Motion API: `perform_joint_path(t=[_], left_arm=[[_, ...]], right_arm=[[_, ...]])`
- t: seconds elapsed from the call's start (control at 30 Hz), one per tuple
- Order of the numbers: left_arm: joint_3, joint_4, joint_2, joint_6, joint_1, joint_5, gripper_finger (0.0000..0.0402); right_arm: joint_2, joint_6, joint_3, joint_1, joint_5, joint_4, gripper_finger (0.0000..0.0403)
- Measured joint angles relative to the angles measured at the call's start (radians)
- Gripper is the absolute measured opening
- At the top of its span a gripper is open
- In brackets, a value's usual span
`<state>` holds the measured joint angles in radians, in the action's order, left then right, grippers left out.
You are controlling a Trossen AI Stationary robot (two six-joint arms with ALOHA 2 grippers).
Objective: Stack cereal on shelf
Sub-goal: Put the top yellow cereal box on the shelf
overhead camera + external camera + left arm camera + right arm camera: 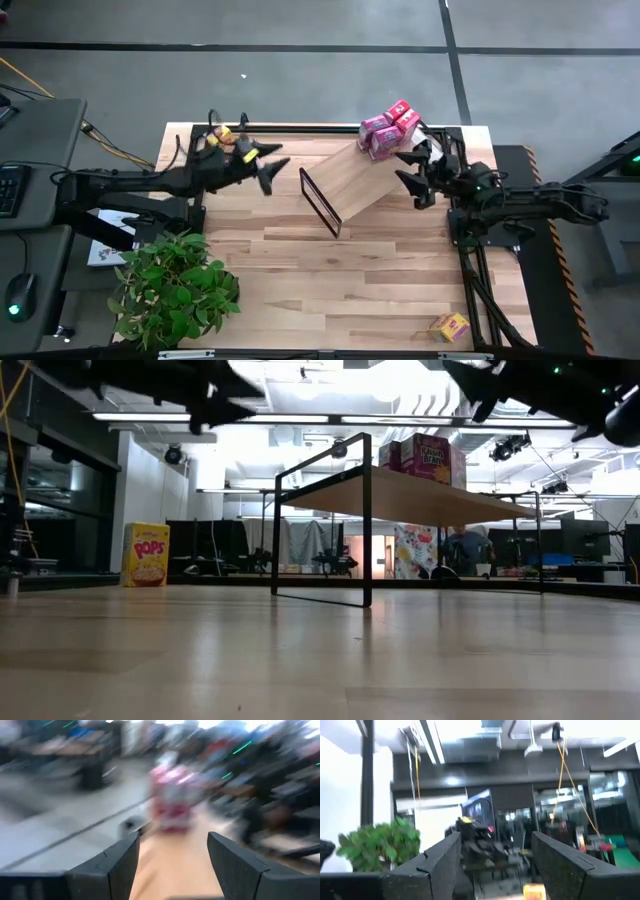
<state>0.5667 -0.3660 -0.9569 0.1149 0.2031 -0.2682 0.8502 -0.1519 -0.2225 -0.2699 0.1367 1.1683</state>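
Note:
The shelf (345, 185) stands slantwise on the table's middle, on its black wire ends (365, 520). Several red and pink cereal boxes (390, 128) stand on its far right end, also seen in the low view (425, 455). One yellow box (225, 135) sits at the table's far left, beside my left arm. Another yellow box (450, 325) lies at the near right corner. My left gripper (275, 168) hovers open left of the shelf, pointing along the board toward the blurred boxes (172, 795). My right gripper (403, 165) hovers open at the shelf's right end, just near of the boxes.
A potted plant (175, 285) fills the near left corner of the table. Black rails (470, 250) run along the table's right and far edges. Bare planks (340, 280) lie between the shelf and the near edge. A yellow box (146, 555) stands upright in the low view.

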Motion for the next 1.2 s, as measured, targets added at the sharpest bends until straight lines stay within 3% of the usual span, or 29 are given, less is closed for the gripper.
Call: perform_joint_path(t=[0.13, 0.23, 0.43, 0.63, 0.8, 0.97, 1.2], left_arm=[[0.195, 0.521, -0.02, 0.079, 0.044, -0.218, 0.0225], [0.268, 0.838, -0.046, 0.196, 0.077, -0.337, 0.0225], [0.277, 1.217, -0.047, 0.47, 0.147, -0.479, 0.0225], [0.266, 1.247, -0.046, 0.496, 0.172, -0.586, 0.0225], [0.17, 1.224, -0.047, 0.487, 0.175, -0.669, 0.0225], [0.104, 1.213, -0.041, 0.497, 0.228, -0.657, 0.0228], [0.102, 1.029, -0.041, 0.265, 0.32, -0.519, 0.0288]], right_arm=[[0.033, 0.064, -0.019, 0.02, -0.017, 0.023, 0.0234], [0.063, 0.08, -0.063, 0.023, -0.059, -0.018, 0.0234], [0.141, 0.082, -0.157, 0.022, -0.16, -0.164, 0.0234], [0.206, 0.081, -0.222, 0.022, -0.152, -0.227, 0.0234], [0.236, 0.063, -0.24, 0.022, -0.136, -0.245, 0.0234], [0.239, 0.047, -0.24, 0.022, -0.136, -0.248, 0.0234], [0.239, 0.047, -0.24, 0.022, -0.136, -0.244, 0.0234]])
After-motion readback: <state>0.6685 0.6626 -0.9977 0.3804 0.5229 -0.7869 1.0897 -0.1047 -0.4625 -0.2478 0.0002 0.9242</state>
